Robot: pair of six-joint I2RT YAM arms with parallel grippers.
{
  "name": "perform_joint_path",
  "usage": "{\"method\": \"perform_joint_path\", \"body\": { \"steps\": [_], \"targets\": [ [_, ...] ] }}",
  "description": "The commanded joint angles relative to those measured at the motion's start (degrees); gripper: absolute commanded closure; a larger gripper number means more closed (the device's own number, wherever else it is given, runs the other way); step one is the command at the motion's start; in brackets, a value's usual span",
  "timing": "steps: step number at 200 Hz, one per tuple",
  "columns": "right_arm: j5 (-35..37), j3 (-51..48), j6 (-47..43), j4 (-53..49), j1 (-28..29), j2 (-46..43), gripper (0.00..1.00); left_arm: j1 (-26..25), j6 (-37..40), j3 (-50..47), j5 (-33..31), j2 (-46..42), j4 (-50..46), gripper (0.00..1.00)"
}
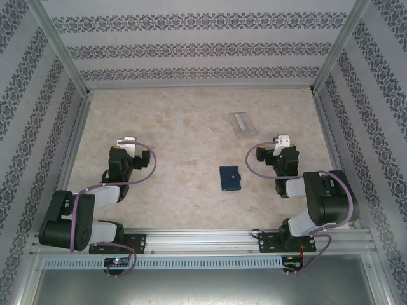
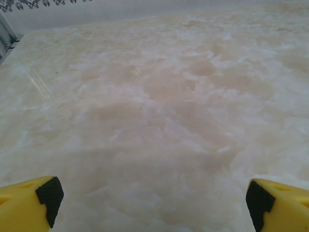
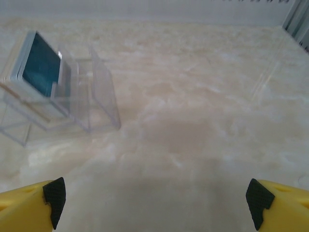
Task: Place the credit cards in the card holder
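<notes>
Nearest to me, both pincers are spread wide with nothing between their yellow, black-padded fingers. The left pincer (image 2: 153, 200) is over the bare surface, and the right pincer (image 3: 157, 195) faces a plastic case. The table (image 1: 178, 127) is pale beige with a marbled pattern and looks smooth.

A little further, near the middle of the overhead view, the card holder (image 1: 229, 178) lies flat and closed. It is a small dark navy rectangle with a clasp tab on its right edge. I think it is light and soft, so it may slide when one flap is lifted.

Furthest, at the upper centre, stands the transparent case (image 1: 241, 123). In the upper left of the right wrist view the credit cards (image 3: 41, 65) lean inside it as a stack, the front one blue. They seem thin, stiff and slippery, so the free top edge looks like the best place to take them.
</notes>
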Motion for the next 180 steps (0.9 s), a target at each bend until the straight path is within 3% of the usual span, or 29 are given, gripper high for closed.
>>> {"method": "perform_joint_path", "body": {
  "steps": [1, 21, 33, 45, 55, 83, 180],
  "targets": [
    [4.12, 2.73, 2.92, -1.05, -0.36, -0.49, 0.02, 1.63, -1.52, 1.76, 2.11, 1.17, 3.87, 0.01],
    [6.48, 4.23, 3.03, -1.47, 0.04, -0.29, 0.02, 3.44, -2.38, 0.79, 1.85, 9.18, 13.94, 0.01],
    [6.92, 4.64, 3.03, -2.97, 0.25, -0.78, 0.02, 5.49, -3.50, 1.93, 5.46, 15.81, 19.56, 0.01],
    [6.90, 4.58, 2.94, -2.46, 0.26, -0.48, 0.02, 5.72, -2.58, 4.18, 7.63, 12.50, 9.33, 0.01],
    [6.92, 4.67, 2.72, -2.78, 0.31, -0.61, 0.02, 5.69, -1.71, 3.84, 10.05, 14.78, 14.32, 0.01],
    [7.26, 4.67, 2.63, -2.77, 0.53, -0.65, 0.02, 5.45, -2.90, 6.45, 6.06, 13.62, 6.59, 0.00],
    [7.46, 4.82, 2.41, -2.94, 0.74, -0.58, 0.02, 4.92, -2.38, 6.46, 5.39, 13.99, 7.12, 0.01]
  ]
}}
